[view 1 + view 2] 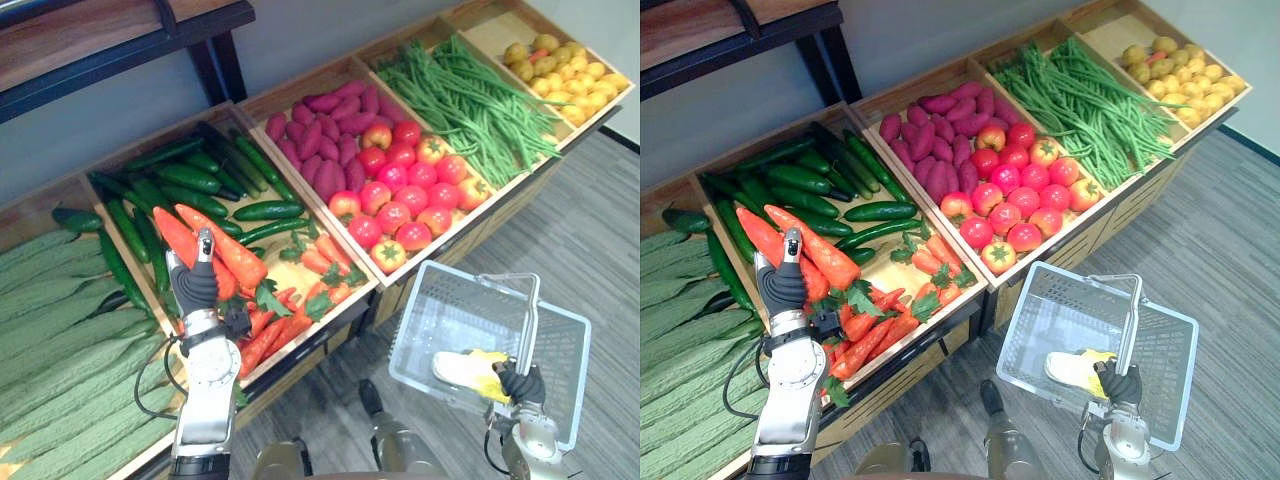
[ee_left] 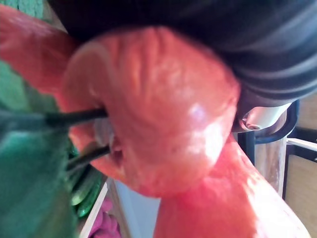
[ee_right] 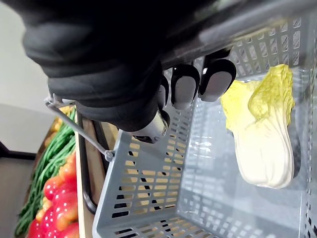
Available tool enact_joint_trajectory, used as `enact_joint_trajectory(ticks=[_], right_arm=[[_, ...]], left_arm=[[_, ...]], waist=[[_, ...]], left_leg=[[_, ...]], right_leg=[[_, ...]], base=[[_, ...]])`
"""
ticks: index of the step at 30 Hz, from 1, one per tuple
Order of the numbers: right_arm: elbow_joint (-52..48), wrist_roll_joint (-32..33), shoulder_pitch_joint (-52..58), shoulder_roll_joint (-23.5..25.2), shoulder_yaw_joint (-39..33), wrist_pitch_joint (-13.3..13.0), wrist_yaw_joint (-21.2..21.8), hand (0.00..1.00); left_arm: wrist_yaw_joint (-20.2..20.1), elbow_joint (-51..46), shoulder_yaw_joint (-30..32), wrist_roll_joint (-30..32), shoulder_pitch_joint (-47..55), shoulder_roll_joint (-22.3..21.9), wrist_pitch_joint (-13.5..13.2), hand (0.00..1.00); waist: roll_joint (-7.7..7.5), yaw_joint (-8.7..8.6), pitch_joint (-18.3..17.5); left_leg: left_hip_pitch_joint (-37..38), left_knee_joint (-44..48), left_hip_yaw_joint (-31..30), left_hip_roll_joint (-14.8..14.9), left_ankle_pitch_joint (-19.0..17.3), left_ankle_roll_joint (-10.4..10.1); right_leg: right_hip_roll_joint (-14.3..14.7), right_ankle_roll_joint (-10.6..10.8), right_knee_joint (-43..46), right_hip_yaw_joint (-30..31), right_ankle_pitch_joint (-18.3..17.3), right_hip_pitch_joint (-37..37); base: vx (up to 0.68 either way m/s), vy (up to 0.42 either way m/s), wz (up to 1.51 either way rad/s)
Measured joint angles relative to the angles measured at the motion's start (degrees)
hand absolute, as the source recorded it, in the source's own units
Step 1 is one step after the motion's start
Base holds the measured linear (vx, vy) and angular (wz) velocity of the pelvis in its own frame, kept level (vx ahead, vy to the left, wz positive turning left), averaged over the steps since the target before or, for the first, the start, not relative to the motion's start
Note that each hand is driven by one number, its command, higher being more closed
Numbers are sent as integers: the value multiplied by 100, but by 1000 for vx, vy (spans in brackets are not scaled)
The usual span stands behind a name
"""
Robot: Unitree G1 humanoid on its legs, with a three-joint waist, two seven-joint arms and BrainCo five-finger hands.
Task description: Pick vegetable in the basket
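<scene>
My left hand [image 1: 194,285] lies back-up on the carrot bin [image 1: 300,262], curled round a bunch of big orange carrots [image 1: 172,230]. In the left wrist view one carrot [image 2: 163,114] presses right against the palm, with green leaves beside it. My right hand [image 1: 522,384] is shut on the handle [image 1: 530,320] of a grey plastic basket [image 1: 432,320], which it holds over the floor in front of the stand. A pale Chinese cabbage [image 3: 265,134] with yellow-green leaves lies in the basket [image 3: 148,198], and the dark fingertips [image 3: 184,85] wrap the handle bar.
The wooden stand holds cucumbers [image 1: 190,180], ridged green gourds [image 1: 60,340], purple sweet potatoes [image 1: 320,135], tomatoes [image 1: 405,190], green beans [image 1: 470,100] and yellow fruit [image 1: 565,70]. A dark table [image 1: 120,40] stands behind. Grey floor [image 1: 590,240] lies to the right.
</scene>
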Motion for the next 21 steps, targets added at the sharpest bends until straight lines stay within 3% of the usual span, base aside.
enact_joint_trajectory(ticks=[4,6,7,8,9,11,13,15,17,18,20,21], right_arm=[[-488,-11,-4,96,63,83,-115,100],[-633,-13,-66,110,166,83,-153,100],[-701,-27,-178,114,298,83,-216,100],[-703,-80,-294,133,429,81,-234,100],[-701,-115,-344,142,487,78,-232,100],[-630,-168,-618,114,613,78,-209,100],[-586,-188,-857,91,729,74,-147,100],[-446,-194,-973,21,768,74,-17,100],[-375,-191,-985,-161,953,74,120,100],[-376,-183,-979,-186,1003,75,206,100],[-379,-127,-943,-232,1004,77,326,100],[-390,-111,-929,-303,1018,77,393,100]], left_arm=[[-3,-212,-115,-48,-17,-7,-77,100],[-5,-251,-130,-49,-8,-15,-81,100],[-10,-257,-110,-49,23,-33,-81,100],[-22,-258,-93,-48,24,-47,-86,100],[-36,-257,-86,-47,26,-45,-93,100],[-134,-226,38,-41,55,-3,-120,100],[-156,-117,119,-32,9,-4,-200,100],[-255,196,121,-26,-92,-18,-199,100],[-331,439,-15,16,-134,-73,-200,100],[-382,616,-124,17,-258,-48,-201,100],[-467,916,-269,15,-441,-26,-199,100],[-499,1078,-337,14,-518,-24,-200,100]], waist=[[8,71,-3],[-29,101,6],[-9,101,10],[-17,102,6],[-46,99,-3],[-61,96,-23],[-82,49,-33],[-79,55,-34],[-10,-25,-50],[-10,-95,-48],[10,-167,-34],[14,-162,12]], left_leg=[[-35,488,568,284,-284,-14],[54,512,903,395,-319,4],[206,407,1211,455,-315,8],[423,266,1557,568,-306,-4],[534,220,1740,567,-305,-10],[878,-119,2380,472,-271,-24],[1149,-446,2825,388,-160,-124],[1388,-594,2841,328,-157,-130],[1525,-248,2725,575,-143,-108],[1360,439,2526,872,-41,66],[1015,1667,2169,1292,398,674],[668,2452,1644,1391,421,775]], right_leg=[[344,17,-7,440,269,-161],[261,-218,-44,-118,59,-276],[83,-613,36,-1063,-251,-408],[-170,-761,167,-2058,-428,-467],[-333,-814,292,-2573,-491,-530],[-802,-1066,407,-4283,-678,-509],[-1008,-1099,441,-5097,-694,-523],[-816,-1057,403,-4806,-382,-508],[-525,-1048,424,-4627,-286,-393],[-374,-1061,325,-4568,-302,-258],[-195,-1107,115,-4425,-337,58],[-126,-1142,-29,-4270,-366,362]], base=[[6,17,-83],[-18,-12,-103],[15,-28,-135],[39,-42,-141],[75,-90,-139],[81,-64,-153],[165,-128,-148],[198,-137,-126],[240,-138,-92],[332,-128,-56],[236,-61,-42],[227,26,-58]])
